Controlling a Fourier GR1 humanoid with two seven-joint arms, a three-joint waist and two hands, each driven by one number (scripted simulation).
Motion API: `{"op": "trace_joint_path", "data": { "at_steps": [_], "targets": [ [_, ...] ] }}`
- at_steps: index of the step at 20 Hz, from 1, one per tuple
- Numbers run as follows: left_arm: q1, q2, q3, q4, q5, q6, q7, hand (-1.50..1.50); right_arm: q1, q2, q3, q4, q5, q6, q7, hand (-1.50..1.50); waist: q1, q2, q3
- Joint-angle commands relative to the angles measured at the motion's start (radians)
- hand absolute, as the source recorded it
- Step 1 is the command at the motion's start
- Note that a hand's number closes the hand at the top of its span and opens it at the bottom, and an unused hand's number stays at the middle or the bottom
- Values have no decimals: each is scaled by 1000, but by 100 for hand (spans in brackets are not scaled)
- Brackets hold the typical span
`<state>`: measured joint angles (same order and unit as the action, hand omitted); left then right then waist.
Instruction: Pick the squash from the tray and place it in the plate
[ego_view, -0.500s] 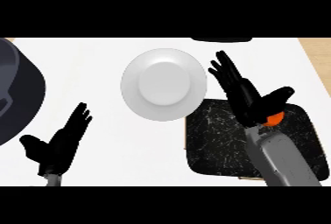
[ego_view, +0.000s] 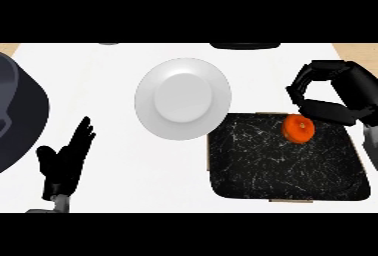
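Note:
An orange squash (ego_view: 299, 128) lies on the black speckled tray (ego_view: 280, 170), near its far right corner. My right hand (ego_view: 336, 92) hovers just beyond and to the right of it, fingers curled, thumb close above the squash, holding nothing that I can see. A white plate (ego_view: 183, 98) sits on the counter left of the tray's far edge. Low at the left, my left hand (ego_view: 66, 160) rests open with fingers up.
A large dark grey round vessel (ego_view: 18, 110) fills the left edge. A dark object (ego_view: 244, 46) sits at the far edge of the white counter. Bare counter lies between the left hand and the tray.
My right hand has moved right and off the tray's middle, uncovering the squash, and its fingers have curled from straight. The left hand has stayed put.

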<state>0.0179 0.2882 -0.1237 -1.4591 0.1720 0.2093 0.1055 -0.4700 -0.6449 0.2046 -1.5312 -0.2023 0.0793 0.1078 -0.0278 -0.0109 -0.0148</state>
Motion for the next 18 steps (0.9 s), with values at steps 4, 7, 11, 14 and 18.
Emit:
{"op": "trace_joint_path", "data": {
  "at_steps": [4, 7, 11, 14, 18],
  "targets": [
    [-13, -32, -23, 16, -58, 73, 29, 0, 256, 87, -127, 147, 20, -176, -296, 150, -10, 18, 22],
    [-34, -22, -31, -2, -56, 61, 71, 0, 286, 114, -186, 191, -170, 51, -492, -150, 9, 19, 22],
    [-73, -31, -48, 14, -89, 67, 104, 0, 271, -44, -147, 293, -19, 237, -630, -150, 31, 15, 17],
    [-58, -30, -31, 29, -80, 57, 65, 0, 275, -109, -89, 290, 156, 178, -647, -150, 35, 15, 15],
    [-91, -46, -35, 41, -89, 66, 89, 0, 170, -184, -70, 270, 293, 105, -530, -150, 37, 15, 14]
  ]
}}
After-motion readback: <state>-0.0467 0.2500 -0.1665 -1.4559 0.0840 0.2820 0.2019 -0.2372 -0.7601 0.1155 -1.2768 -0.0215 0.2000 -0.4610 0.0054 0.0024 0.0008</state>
